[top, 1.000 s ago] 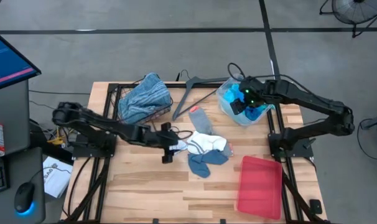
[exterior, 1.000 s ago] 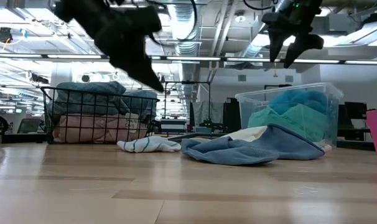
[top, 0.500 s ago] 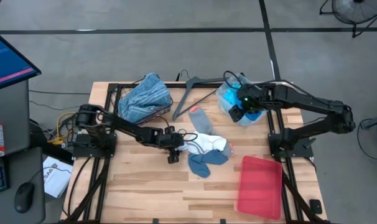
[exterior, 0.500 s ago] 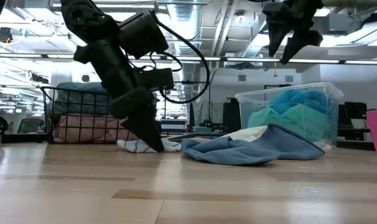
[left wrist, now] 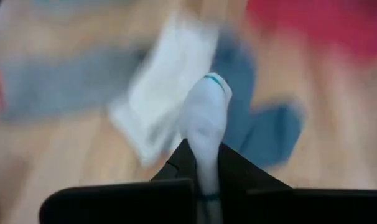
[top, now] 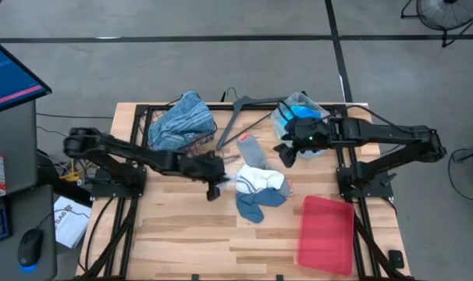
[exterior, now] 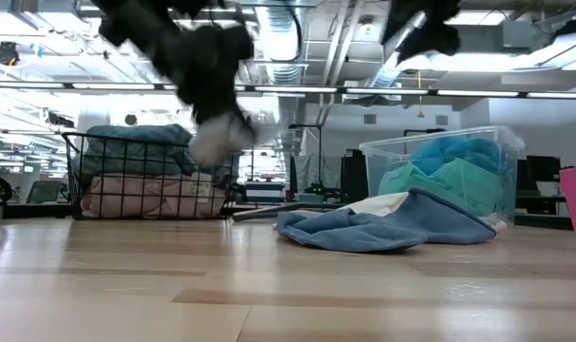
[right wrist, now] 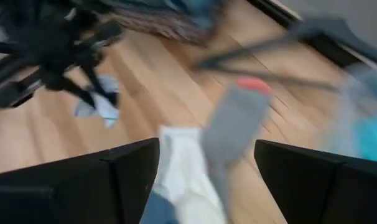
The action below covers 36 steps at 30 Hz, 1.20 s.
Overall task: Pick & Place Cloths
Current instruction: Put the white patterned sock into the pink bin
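Observation:
My left gripper (top: 215, 186) is above the table's middle, shut on a small white sock with a teal band (left wrist: 204, 118). In the low view the sock (exterior: 221, 139) hangs clear of the table. A grey sock with a red toe (top: 250, 149), a white cloth (top: 261, 181) and a blue cloth (top: 258, 204) lie flat on the table to its right. My right gripper (top: 286, 155) is open and empty above the table, between the clear bin (top: 303, 117) and the grey sock (right wrist: 235, 124). My left gripper pinches the white sock between its two fingers at one end (left wrist: 204, 177). The rest of the sock, with its teal band (left wrist: 214, 79), sticks out past the fingertips. In the low view the sock hangs below the fingers (exterior: 212, 90), lifted clear of the table.
A wire basket (top: 160, 129) at the far left holds a blue striped cloth (top: 182, 121). The clear bin holds turquoise and blue cloths (exterior: 450, 176). A grey hanger (top: 244, 117) lies at the far edge. A flat red tray (top: 326, 232) lies near the right front.
My left gripper has gone down to the white sock on the table, taken hold of it and risen, and the sock is now lifted clear. My right gripper has gone from above the clear bin toward the table's left and near edge, toward the grey sock, and stays open.

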Motion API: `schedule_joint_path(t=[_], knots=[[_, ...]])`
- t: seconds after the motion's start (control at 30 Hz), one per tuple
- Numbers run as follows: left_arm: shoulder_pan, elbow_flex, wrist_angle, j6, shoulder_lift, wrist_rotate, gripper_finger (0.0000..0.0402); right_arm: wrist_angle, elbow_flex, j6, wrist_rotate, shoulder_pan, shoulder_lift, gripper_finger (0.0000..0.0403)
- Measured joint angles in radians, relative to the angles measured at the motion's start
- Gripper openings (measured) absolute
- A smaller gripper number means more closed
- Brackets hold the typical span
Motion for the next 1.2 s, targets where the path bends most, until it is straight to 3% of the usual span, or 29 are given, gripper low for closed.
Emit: schedule_joint_path(t=[0.3, 0.63, 0.93, 1.1, 1.2], knots=[[0.084, 0.003, 0.291, -0.018, -0.287, 0.006, 0.0005, 0.452, -0.004, -0.286, -0.002, 0.106, 0.108, 0.0260], [0.090, 0.002, 0.361, 0.016, -0.333, 0.027, 0.0006, 0.944, -0.001, -0.457, -0.030, 0.072, 0.246, 0.0260], [0.093, 0.002, 0.380, 0.049, -0.329, 0.016, 0.0005, 1.043, 0.001, -0.447, -0.167, 0.029, 0.291, 0.0260], [0.097, 0.002, 0.399, 0.054, -0.329, 0.015, 0.0006, 1.036, 0.004, -0.446, -0.173, 0.032, 0.295, 0.0258], [0.097, 0.002, 0.403, 0.058, -0.329, 0.015, 0.0005, 1.035, 0.005, -0.447, -0.162, 0.031, 0.294, 0.0237]])
